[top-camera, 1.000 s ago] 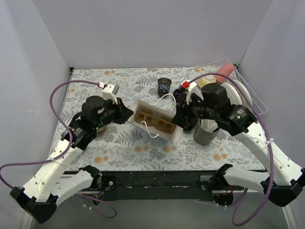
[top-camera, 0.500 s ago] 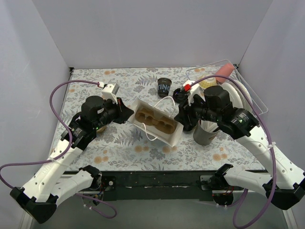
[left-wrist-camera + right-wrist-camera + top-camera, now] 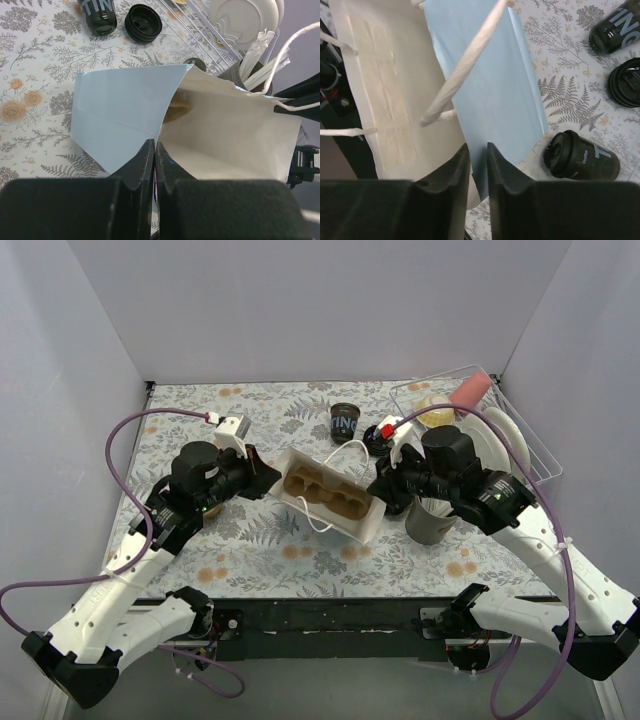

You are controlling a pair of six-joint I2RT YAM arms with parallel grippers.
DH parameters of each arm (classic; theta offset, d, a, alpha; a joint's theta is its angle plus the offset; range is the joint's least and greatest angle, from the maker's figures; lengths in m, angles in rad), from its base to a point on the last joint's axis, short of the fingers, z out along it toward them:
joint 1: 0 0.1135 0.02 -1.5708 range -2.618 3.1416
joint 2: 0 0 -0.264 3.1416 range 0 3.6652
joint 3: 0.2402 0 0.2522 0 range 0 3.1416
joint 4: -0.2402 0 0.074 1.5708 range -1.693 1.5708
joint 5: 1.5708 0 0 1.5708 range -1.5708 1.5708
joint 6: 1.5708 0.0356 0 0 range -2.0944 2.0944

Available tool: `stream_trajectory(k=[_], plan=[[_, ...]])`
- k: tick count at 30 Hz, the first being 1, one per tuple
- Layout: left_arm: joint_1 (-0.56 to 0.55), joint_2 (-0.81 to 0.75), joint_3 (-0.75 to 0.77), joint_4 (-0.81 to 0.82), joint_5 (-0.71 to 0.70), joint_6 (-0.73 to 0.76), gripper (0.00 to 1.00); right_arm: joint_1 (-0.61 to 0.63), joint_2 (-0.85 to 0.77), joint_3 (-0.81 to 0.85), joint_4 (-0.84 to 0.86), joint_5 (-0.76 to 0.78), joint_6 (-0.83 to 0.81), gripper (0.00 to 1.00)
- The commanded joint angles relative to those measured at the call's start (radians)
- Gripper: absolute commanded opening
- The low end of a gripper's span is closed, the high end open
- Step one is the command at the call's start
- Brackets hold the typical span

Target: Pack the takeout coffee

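Note:
A white and pale-blue paper bag [image 3: 345, 523] stands open in the middle with a brown cup carrier [image 3: 325, 493] inside. My left gripper [image 3: 266, 480] is shut on the bag's left rim [image 3: 125, 115]. At the right rim, my right gripper [image 3: 477, 152] straddles the blue wall [image 3: 490, 90], its jaws narrow but still apart. One takeout coffee cup [image 3: 582, 155] lies on its side just right of the bag. Another cup [image 3: 344, 422] stands behind the bag, and a loose black lid [image 3: 375, 440] lies beside it.
A grey holder [image 3: 430, 522] with white utensils stands right of the bag, under my right arm. A wire rack [image 3: 520, 435] with white plates fills the back right corner. The bag's white cord handles [image 3: 465, 70] hang loose over its mouth.
My right gripper's jaws have narrowed around the bag's right wall, and that arm has shifted slightly toward the bag. The left gripper has kept its hold.

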Motion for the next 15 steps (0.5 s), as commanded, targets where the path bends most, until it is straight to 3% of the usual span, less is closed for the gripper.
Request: stream_trajectory(k=[1, 2, 8, 11, 15], plan=[[0.005, -0.022, -0.018, 0.048, 0.012, -0.006, 0.00, 0.007, -0.008, -0.010, 0.060, 0.030, 0.019, 0.06], [0.005, -0.022, -0.026, 0.064, 0.017, -0.006, 0.00, 0.007, -0.004, -0.001, 0.061, 0.039, 0.019, 0.01], [0.005, -0.051, 0.028, 0.155, 0.049, 0.057, 0.00, 0.011, 0.014, 0.180, 0.121, 0.031, 0.066, 0.01], [0.005, -0.099, -0.058, 0.146, 0.075, 0.043, 0.00, 0.025, -0.033, 0.011, 0.214, 0.026, 0.128, 0.01], [0.005, -0.131, -0.046, 0.137, 0.046, 0.027, 0.00, 0.027, -0.060, 0.010, 0.227, 0.046, 0.152, 0.01]])
